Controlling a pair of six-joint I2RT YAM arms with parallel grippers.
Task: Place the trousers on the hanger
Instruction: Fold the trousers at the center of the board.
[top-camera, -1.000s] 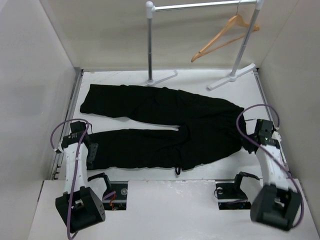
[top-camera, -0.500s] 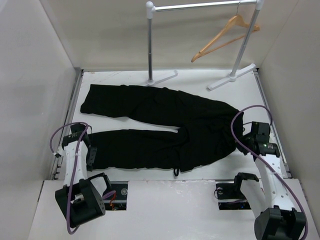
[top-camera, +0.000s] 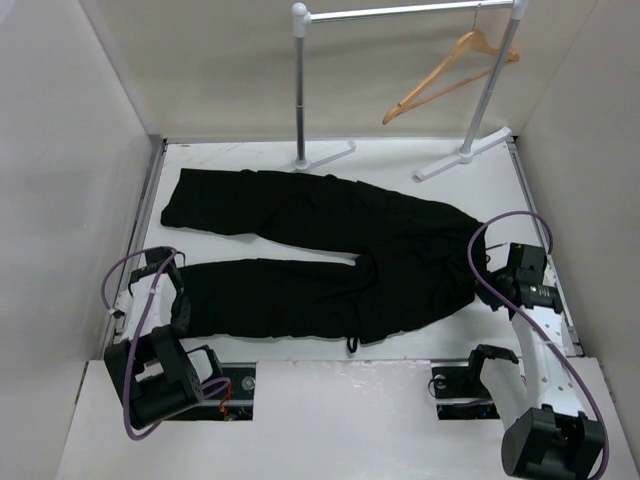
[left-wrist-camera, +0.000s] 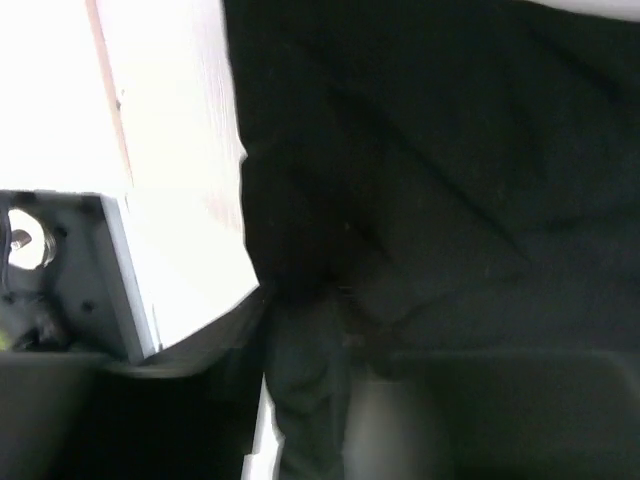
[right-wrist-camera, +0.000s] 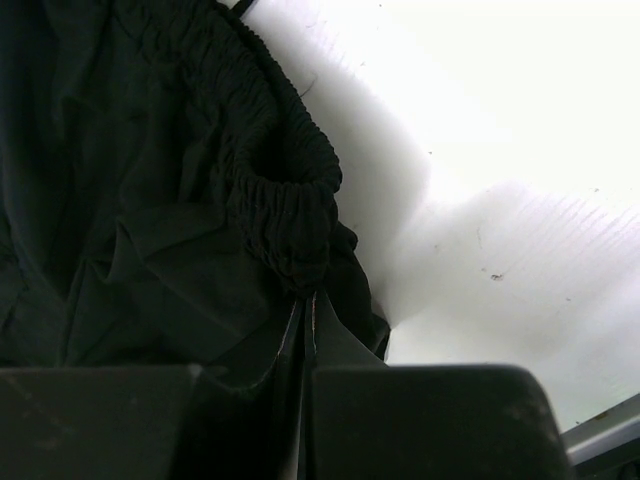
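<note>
Trousers (top-camera: 330, 250) in the right gripper (right-wrist-camera: 306, 320)?

Yes. Its two fingers are squeezed almost together on the puffy waistband (right-wrist-camera: 285, 215), right at the edge of the cloth.

And the left gripper (top-camera: 183, 303)?

It sits on the end of the near leg, at the left. Its own camera is dark and blurry there, so I cannot tell if it is wide or pinching.

Where is the rest?

Lying flat on the white desk (top-camera: 400, 160), legs pointing left, waist to the right. It is so black that the folds are hard to see.

And the hanger (top-camera: 450, 70)?

Far back on the right, up on the grey rail stand (top-camera: 300, 90), well apart from the cloth. One arm of it goes behind a post. Plain pale walls (top-camera: 200, 70) stand all around.
</note>
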